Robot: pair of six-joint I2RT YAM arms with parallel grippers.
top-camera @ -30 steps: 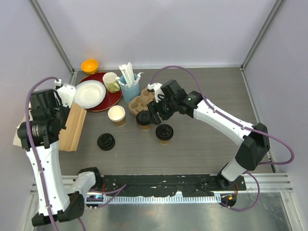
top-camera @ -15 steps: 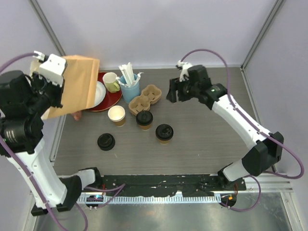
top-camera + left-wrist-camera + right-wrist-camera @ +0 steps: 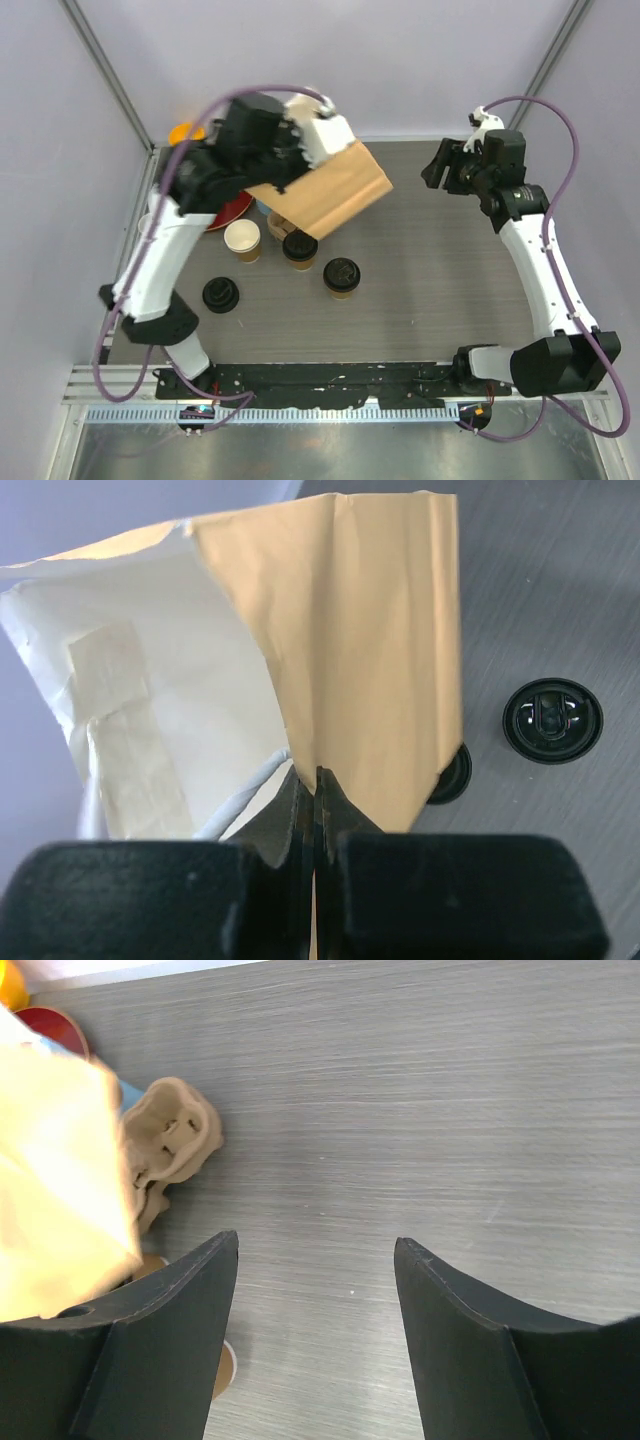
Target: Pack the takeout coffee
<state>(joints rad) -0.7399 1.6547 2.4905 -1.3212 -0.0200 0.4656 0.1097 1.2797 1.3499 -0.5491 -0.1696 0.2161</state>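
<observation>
Overhead and wrist views of the packing station. The left arm (image 3: 160, 255) reached across the far-left part of the worktop (image 3: 430, 290), holding a brown paper bag (image 3: 335, 190) up in the air. In the left wrist view I saw the left jaws pressed together on a thin fold at the bag's edge, with a pale face of the bag and a strip of tape turned toward the camera. From overhead the bag hid most of the pulp cup carrier (image 3: 170, 1145). All three cups of takeout coffee stood on the worktop. An open cup (image 3: 242, 240) was at the left, and a lidded cup (image 3: 299, 247) stood just beside it to the right, by the bag's lower corner. A second lidded cup (image 3: 342, 277) stood further right and nearer the arm bases. A loose lid (image 3: 220, 295) lay flat on the worktop, nearer the bases than the open cup and apart from it. Past the left arm I could make out part of a red plate (image 3: 224, 214) and an orange bowl (image 3: 183, 131). The right arm (image 3: 530, 240) was over the far-right part of the worktop, well apart from the cups. The right jaws were spread wide and gripped nothing, and bare worktop showed through the gap in the right wrist view.
</observation>
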